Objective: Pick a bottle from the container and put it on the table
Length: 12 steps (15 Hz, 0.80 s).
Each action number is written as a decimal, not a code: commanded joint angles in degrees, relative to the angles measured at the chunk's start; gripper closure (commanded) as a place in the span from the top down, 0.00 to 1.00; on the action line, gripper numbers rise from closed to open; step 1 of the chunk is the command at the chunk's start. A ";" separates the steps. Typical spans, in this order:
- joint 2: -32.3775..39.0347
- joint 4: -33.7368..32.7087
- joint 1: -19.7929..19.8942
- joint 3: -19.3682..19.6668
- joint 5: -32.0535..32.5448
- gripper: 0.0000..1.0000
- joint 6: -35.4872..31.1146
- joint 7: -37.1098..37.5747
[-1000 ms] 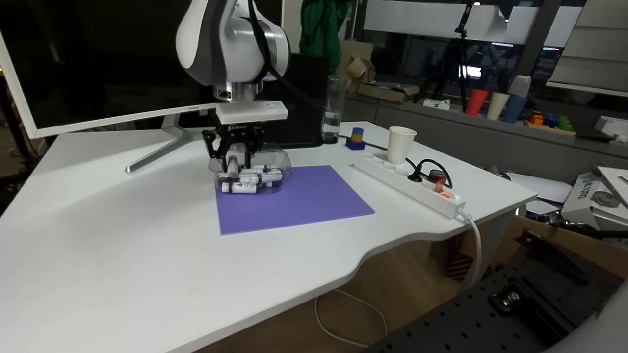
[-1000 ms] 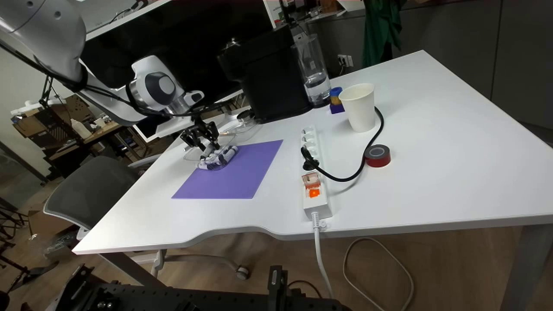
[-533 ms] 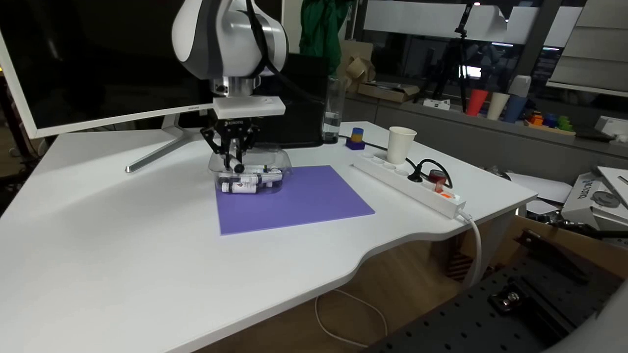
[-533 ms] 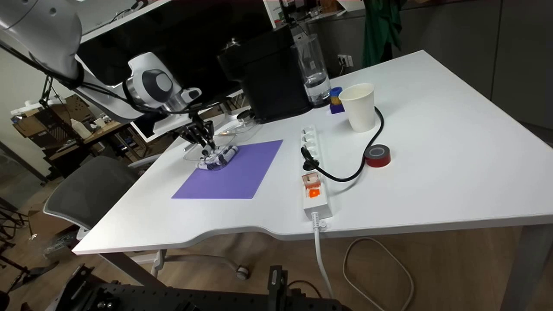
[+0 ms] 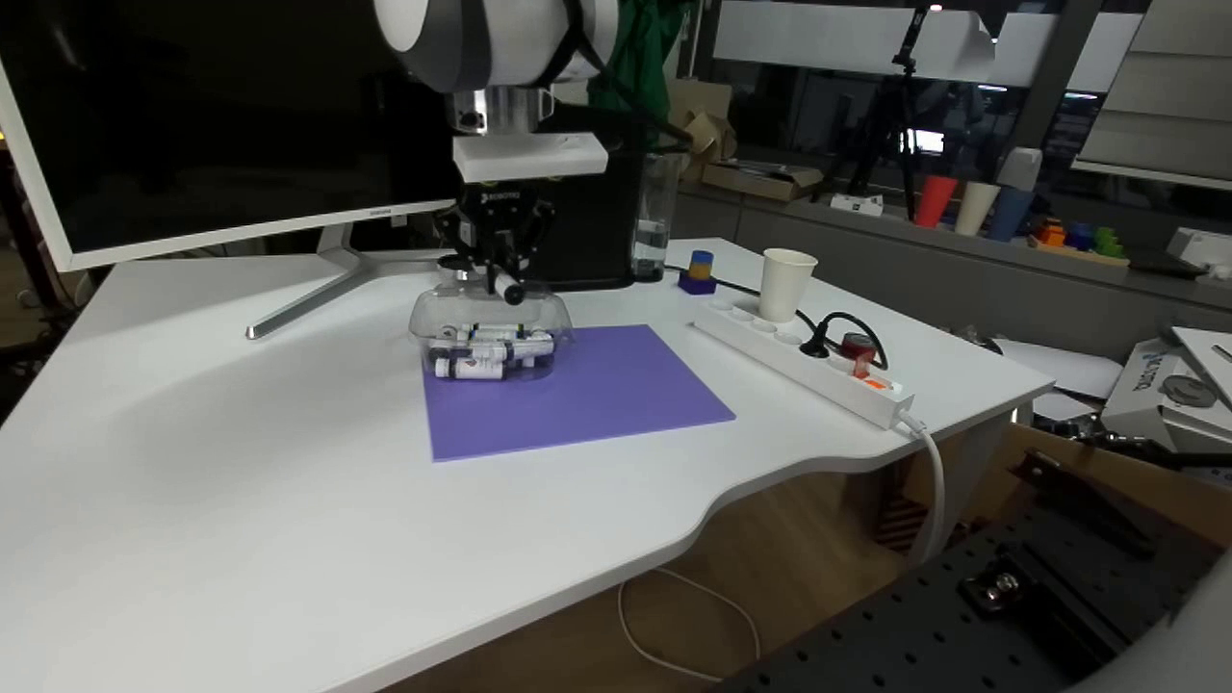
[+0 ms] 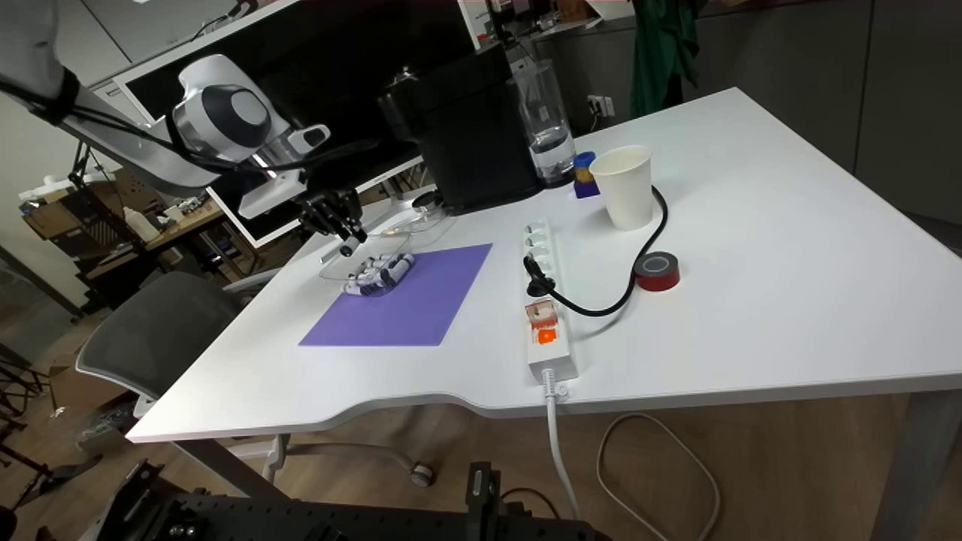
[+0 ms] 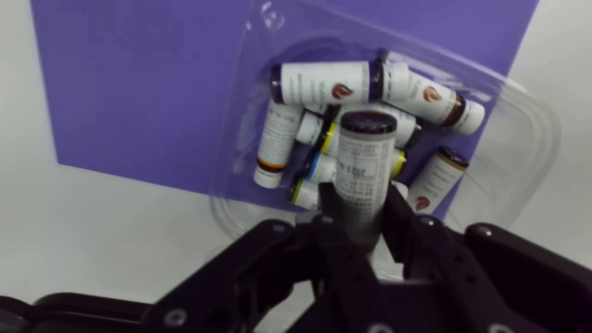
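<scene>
White table (image 5: 289, 539) spreads nearest, its front edge curved, with a purple mat (image 5: 597, 404) beyond. Overlapping the mat sits a clear container (image 5: 534, 310) of small vials (image 7: 323, 83); above it the pincer (image 7: 360, 189) is clamped around a bottle (image 7: 364, 162), dark end jutting out. Behind stands a large monitor (image 5: 192, 115).

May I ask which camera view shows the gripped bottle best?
The wrist view, where the gripped bottle appears large, with its dark end and label showing, though the gripper hides part of it. In both exterior views it is a small pale cylinder with a dark end, its label unreadable.
</scene>
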<state>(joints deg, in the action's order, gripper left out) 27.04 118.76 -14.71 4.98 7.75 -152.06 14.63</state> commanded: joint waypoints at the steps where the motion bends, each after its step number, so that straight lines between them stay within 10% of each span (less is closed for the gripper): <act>1: -8.20 11.12 -0.86 3.52 4.38 0.07 -1.26 6.83; 12: -3.97 22.50 0.62 13.18 10.19 0.07 -16.42 10.29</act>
<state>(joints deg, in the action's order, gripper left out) 20.99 140.34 -12.93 15.20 16.06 -164.55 22.50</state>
